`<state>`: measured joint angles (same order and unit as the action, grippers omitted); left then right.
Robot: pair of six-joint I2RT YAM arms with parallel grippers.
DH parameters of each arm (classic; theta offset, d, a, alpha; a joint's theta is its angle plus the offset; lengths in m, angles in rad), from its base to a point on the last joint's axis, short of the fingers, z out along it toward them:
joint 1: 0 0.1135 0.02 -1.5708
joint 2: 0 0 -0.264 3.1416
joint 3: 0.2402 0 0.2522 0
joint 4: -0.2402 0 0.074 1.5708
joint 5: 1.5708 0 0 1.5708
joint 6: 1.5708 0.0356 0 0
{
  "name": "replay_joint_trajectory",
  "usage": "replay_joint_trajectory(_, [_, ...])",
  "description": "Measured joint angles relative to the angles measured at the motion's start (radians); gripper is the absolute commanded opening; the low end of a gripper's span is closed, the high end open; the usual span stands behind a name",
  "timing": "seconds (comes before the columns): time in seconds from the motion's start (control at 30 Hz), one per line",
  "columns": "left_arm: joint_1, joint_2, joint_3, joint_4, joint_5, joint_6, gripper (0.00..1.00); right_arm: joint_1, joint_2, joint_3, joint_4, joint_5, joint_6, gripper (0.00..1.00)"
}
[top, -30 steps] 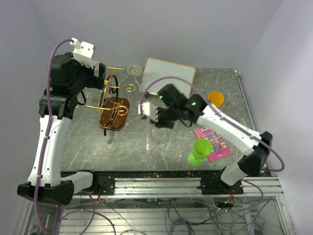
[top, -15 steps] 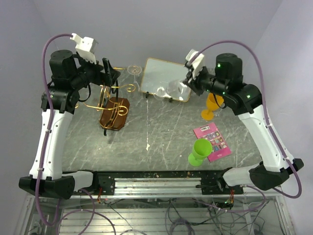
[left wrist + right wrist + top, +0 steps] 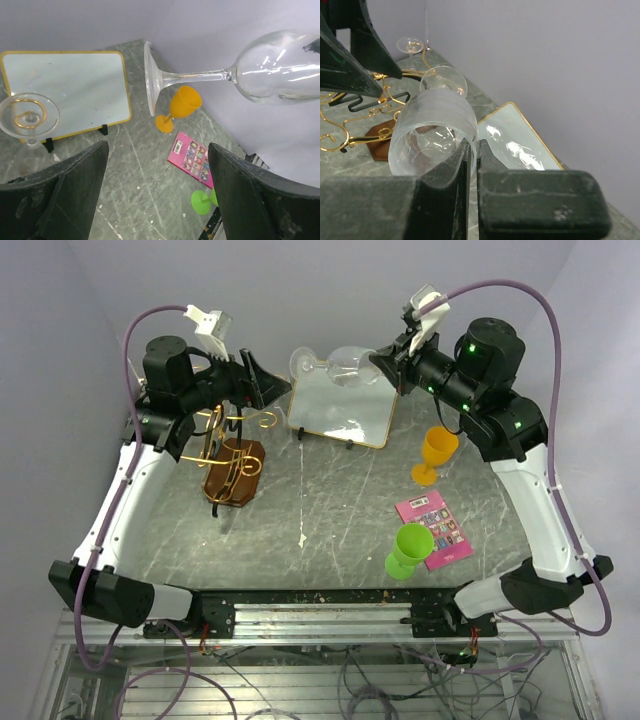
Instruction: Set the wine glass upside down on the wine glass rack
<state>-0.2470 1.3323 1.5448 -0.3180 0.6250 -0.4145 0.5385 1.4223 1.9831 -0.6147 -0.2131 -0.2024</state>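
Observation:
A clear wine glass (image 3: 340, 364) hangs on its side in the air over the back of the table, foot pointing left. My right gripper (image 3: 381, 362) is shut on its rim (image 3: 475, 150), one finger inside the bowl (image 3: 432, 125). My left gripper (image 3: 268, 386) stands open just left of the foot; in its own view the stem and foot (image 3: 190, 77) lie above the wide-apart fingers (image 3: 75, 192), clear of them. The gold wire wine glass rack (image 3: 228, 430) on its brown base (image 3: 234, 476) stands below the left arm. Another clear glass (image 3: 29, 116) sits upside down on the rack.
A gold-framed white board (image 3: 345, 405) leans at the back centre. An orange goblet (image 3: 437, 452) stands at the right. A green goblet (image 3: 408, 548) and a pink card (image 3: 437, 530) lie nearer the front right. Grey walls close in behind and at both sides.
My right arm has carried the glass up from the table's middle to the back and turned it sideways. My left gripper swung right towards the foot, its jaws narrowing slightly.

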Motion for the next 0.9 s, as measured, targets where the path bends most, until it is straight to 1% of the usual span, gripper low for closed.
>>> replay_joint_trajectory(0.13, [-0.007, 0.024, -0.032, 0.061, 0.017, -0.045, 0.88, 0.0, 0.022, 0.011, 0.008, -0.012, 0.027, 0.0])
replay_joint_trajectory(0.3, [-0.008, 0.029, -0.068, 0.128, 0.031, -0.085, 0.76, -0.001, 0.026, 0.009, 0.012, -0.039, 0.064, 0.0])
replay_joint_trajectory(0.43, [-0.008, 0.029, -0.098, 0.185, 0.045, -0.124, 0.66, -0.004, 0.023, 0.0, 0.023, -0.073, 0.097, 0.0])
replay_joint_trajectory(0.57, [-0.008, 0.031, -0.114, 0.229, 0.076, -0.154, 0.54, -0.014, 0.022, -0.013, 0.027, -0.108, 0.124, 0.0])
replay_joint_trajectory(0.73, [-0.008, 0.031, -0.118, 0.266, 0.102, -0.169, 0.42, -0.023, 0.022, -0.017, 0.027, -0.135, 0.142, 0.0])
replay_joint_trajectory(0.9, [-0.006, 0.031, -0.131, 0.275, 0.105, -0.174, 0.24, -0.033, 0.02, -0.024, 0.035, -0.152, 0.15, 0.0])
